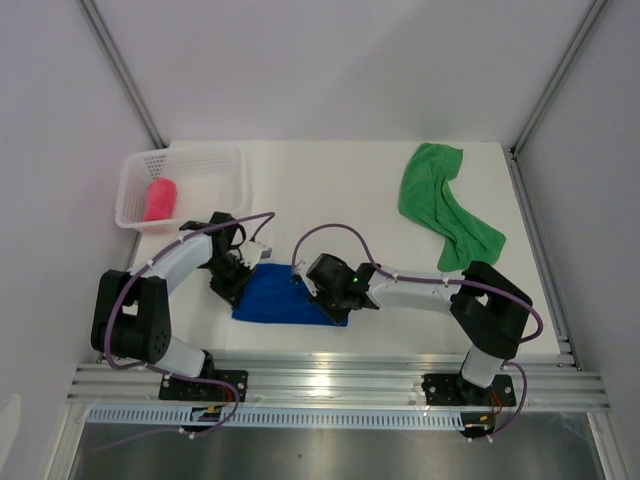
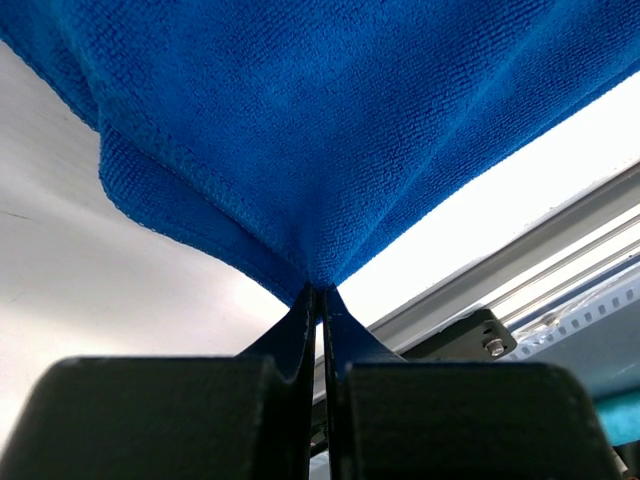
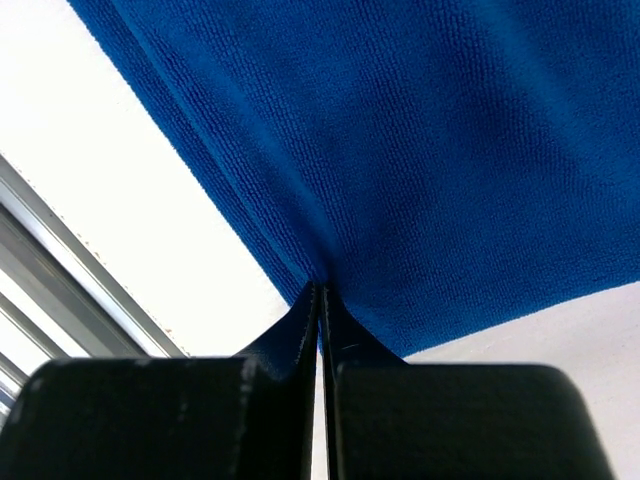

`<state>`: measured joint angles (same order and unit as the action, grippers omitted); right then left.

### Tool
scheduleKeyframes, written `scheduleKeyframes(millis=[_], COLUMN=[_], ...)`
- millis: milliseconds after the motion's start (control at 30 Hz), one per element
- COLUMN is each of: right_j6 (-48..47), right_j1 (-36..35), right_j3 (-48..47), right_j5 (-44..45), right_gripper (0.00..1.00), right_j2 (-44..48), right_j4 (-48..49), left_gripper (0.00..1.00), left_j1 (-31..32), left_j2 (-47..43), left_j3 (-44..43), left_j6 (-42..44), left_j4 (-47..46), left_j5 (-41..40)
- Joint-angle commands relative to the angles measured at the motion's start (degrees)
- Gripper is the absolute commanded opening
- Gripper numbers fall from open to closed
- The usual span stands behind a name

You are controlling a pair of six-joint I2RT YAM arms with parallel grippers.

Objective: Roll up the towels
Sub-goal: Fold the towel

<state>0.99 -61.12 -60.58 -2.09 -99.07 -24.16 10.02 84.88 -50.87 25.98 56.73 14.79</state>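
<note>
- The left gripper (image 2: 318,292) is clenched on the blue towel (image 1: 285,300), pinching its 8 o'clock corner.
- The right gripper (image 3: 320,287) is clamped on the same towel near its 4 o'clock corner.
- The blue towel lies at the table's (image 1: 330,190) 6 o'clock side.
- The green towel (image 1: 440,200) lies crumpled at 2 o'clock.
- The rolled pink towel (image 1: 160,200) sits in the white mesh basket (image 1: 236,172) at 10 o'clock.
</note>
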Motion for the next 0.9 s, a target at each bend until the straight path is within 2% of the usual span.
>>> scheduleKeyframes(millis=[0, 533, 733, 833, 867], right_j6=[-2.21, -3.46, -1.87, -1.26, -1.26], right_j1=[0.13, -0.31, -0.31, -0.14, -0.05], right_j3=[-2.18, -0.43, 1.95, 2.39, 2.39], right_j5=[-0.99, -5.64, -10.03, -11.71, -12.41], right_gripper=[0.00, 0.00, 0.00, 0.14, 0.19], right_j2=[2.73, 5.73, 2.92, 1.07, 0.81], right_j4=[-1.68, -5.02, -0.89, -0.62, -0.62], left_gripper=[0.01, 0.01, 0.01, 0.06, 0.11], left_j1=[-0.27, -0.35, -0.35, -0.35, -0.35], left_j2=[-0.95, -2.53, 3.53, 6.17, 6.43], left_j3=[-2.65, -2.22, 1.74, 2.09, 2.18], left_j6=[1.01, 2.85, 3.55, 3.47, 3.55], left_j4=[1.80, 7.17, 3.92, 3.22, 3.04], left_j5=[0.77, 0.07, -2.91, -3.01, -3.27])
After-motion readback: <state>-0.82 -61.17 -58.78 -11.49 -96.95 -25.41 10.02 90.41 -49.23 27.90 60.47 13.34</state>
